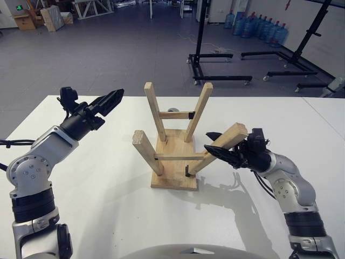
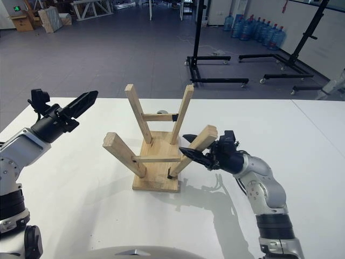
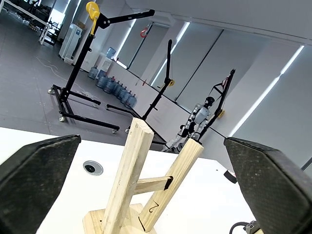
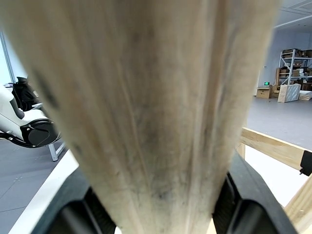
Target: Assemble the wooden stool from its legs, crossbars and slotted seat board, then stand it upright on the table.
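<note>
Gripping near-right leg (image 1: 235,133) of the stool (image 1: 156,115): right gripper (image 1: 219,146) clamped on it, one finger each side. Stool sits upside down on seat board (image 1: 173,179) mid table (image 1: 102,189), legs up, crossbars (image 1: 175,115) fitted. Left gripper (image 1: 115,96) raised left of stool, fingers spread wide, nothing held or touched.

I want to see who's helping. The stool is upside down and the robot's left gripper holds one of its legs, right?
No, the right gripper holds the leg of the upside-down stool, as the left eye view shows. The left gripper is open, apart from it.
</note>
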Controlling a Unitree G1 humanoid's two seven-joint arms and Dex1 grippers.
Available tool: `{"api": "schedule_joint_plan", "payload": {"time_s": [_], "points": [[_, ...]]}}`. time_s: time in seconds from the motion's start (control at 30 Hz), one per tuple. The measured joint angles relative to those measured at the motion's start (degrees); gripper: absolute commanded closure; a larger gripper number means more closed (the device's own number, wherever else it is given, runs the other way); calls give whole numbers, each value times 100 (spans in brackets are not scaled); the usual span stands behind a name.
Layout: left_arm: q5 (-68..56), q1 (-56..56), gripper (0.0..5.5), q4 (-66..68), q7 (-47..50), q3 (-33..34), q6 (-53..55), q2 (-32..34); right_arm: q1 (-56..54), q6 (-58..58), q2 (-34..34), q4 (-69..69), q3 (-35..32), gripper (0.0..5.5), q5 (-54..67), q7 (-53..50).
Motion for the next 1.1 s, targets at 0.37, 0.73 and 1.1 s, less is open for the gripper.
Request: {"api": "schedule_joint_plan", "payload": {"time_s": [0.37,0.73,1.1], "points": [[-2,22,10,-23,0,-37,0,-59,-111,44,-80,-15,-140,342,43,32],[-3,23,10,-30,-2,-89,0,-77,-95,111,-81,5,-66,342,-1,178],[-3,36,10,-105,-6,-135,0,-108,-467,-218,-77,399,143,342,-326,344]]}}
